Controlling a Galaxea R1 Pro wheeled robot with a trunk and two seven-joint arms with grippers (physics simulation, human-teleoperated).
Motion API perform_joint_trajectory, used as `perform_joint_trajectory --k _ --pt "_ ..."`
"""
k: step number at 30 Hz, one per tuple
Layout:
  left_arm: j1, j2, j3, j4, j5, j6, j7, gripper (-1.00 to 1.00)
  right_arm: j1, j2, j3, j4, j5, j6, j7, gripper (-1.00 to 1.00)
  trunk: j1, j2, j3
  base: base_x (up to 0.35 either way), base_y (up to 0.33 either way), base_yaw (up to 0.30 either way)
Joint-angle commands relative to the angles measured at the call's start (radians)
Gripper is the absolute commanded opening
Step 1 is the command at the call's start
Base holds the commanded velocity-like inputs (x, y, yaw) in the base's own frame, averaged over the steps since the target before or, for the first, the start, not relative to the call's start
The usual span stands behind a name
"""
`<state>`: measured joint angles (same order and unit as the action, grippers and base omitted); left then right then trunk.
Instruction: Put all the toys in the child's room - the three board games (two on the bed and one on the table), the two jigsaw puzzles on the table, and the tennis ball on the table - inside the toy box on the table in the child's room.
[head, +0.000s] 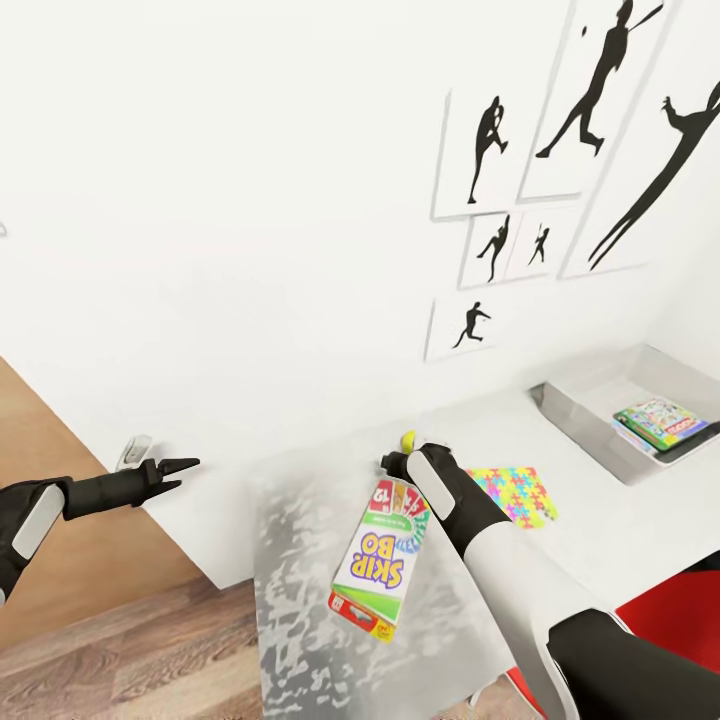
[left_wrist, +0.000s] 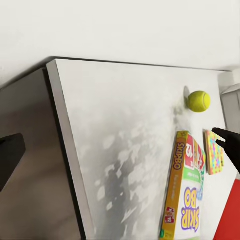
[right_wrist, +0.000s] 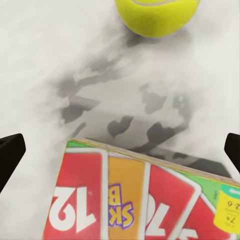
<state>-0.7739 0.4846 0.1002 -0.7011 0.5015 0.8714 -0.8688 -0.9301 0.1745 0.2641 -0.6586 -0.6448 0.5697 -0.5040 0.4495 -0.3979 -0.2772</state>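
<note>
A Skip-Bo board game box (head: 375, 560) lies flat on the white table (head: 300, 520). Just beyond its far end sits the yellow tennis ball (head: 408, 440). To its right lies a colourful jigsaw puzzle (head: 512, 495). My right gripper (head: 395, 463) hovers over the box's far end, open, with a finger on each side of the box (right_wrist: 125, 200) and the ball (right_wrist: 155, 15) ahead. The grey toy box (head: 600, 440) stands at the table's far right with a board game (head: 662, 422) inside. My left gripper (head: 170, 470) is open, off the table's left side, holding nothing.
A white wall with silhouette pictures (head: 560, 130) runs behind the table. A red chair (head: 680, 610) is at the lower right near my right arm. Wooden floor (head: 90, 640) lies left of the table, with a small grey fitting (head: 133, 450) low on the wall.
</note>
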Motion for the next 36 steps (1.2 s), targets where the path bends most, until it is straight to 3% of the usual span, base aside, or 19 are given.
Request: perform_joint_trajectory --k 1,18,36 --pt "-0.001 0.000 0.001 0.000 0.000 0.005 -0.003 1.00 -0.001 0.000 0.002 -0.001 -0.008 0.002 -0.009 1.00 0.001 -0.002 -0.004 0.000 0.000 0.000" --pt "-0.001 0.000 0.002 0.000 0.000 0.005 -0.003 1.00 -0.001 0.000 0.003 -0.001 -0.013 0.001 0.015 1.00 0.001 -0.002 -0.031 0.000 0.000 0.000" --pt "-0.001 0.000 0.003 0.000 0.000 0.005 -0.004 1.00 -0.001 0.000 0.001 -0.001 -0.013 0.001 0.027 1.00 0.001 -0.002 -0.034 0.000 0.000 0.000"
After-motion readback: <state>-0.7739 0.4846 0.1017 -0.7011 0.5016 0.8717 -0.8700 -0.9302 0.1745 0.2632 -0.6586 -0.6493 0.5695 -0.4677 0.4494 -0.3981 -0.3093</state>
